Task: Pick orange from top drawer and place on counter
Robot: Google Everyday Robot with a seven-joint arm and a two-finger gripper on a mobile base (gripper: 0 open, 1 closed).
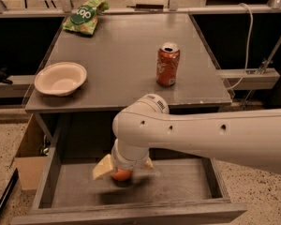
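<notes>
**Claw on orange inside open top drawer**

Claw (pixel 122 170) sits low in the top drawer (pixel 178 184), left of centre, hanging from the white arm (pixel 201 135) that comes in from the right. It is wide open over the orange (pixel 122 175): one tan finger (pixel 101 168) shows on the left of the fruit and a second on the right. The wrist covers the top of the fruit, so only the lower part shows.

Orange: small, round, smooth, plain orange skin with no markings. A dark shadow lies on the drawer floor right beneath it. Can't tell whether it touches the floor.

Drawer: pulled out toward the near side, grey, shallow, low walls, flat bottom. The orange is the only thing visible inside.

Bench (pixel 117 55): flat grey top, slightly glossy, above and behind the drawer. On it are a red-orange soda can (pixel 168 64), upright near the right edge, a pale bowl (pixel 61 78) at the near-left corner, and a green snack bag (pixel 84 17) at the far-left corner. All three are well apart from each other.

A cardboard box (pixel 28 158) is on the floor, left of the drawer.
</notes>
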